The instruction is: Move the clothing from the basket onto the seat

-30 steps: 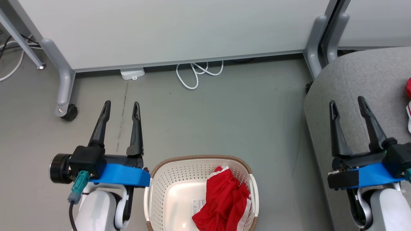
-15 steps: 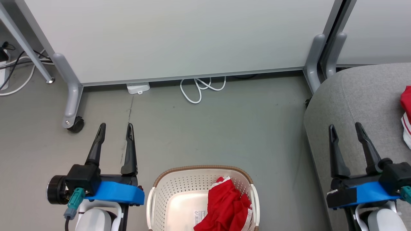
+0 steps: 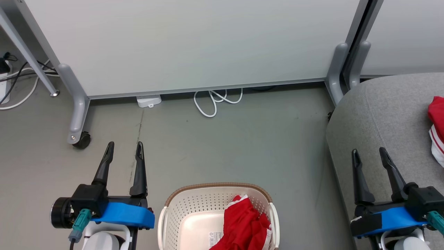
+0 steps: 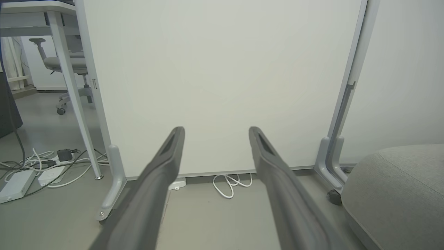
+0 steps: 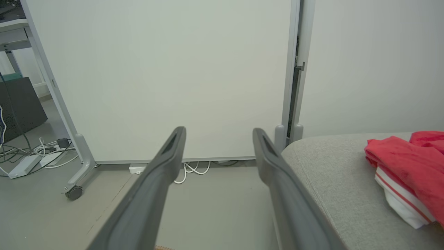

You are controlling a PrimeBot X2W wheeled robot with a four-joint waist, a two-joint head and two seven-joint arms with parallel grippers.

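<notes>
The left end effector point(image 3: 125, 144) and right end effector point(image 3: 367, 150) hang spread, empty, flanking the bottom-centre basket point(image 3: 215, 186), seemingly readied for its red clothing point(image 3: 244, 225); 1 garment point(image 3: 436, 116) lies on the seat point(image 3: 381, 111) at right.

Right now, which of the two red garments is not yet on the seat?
The crumpled garment in the basket, bottom centre; the other garment, white trim showing, lies on the grey seat.

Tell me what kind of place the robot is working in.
Probably an office or lab corner rather than a home: pale partition panels standing on a castered foot, a swivel office chair beside a desk, and power strips with loose cables on the grey floor.
</notes>
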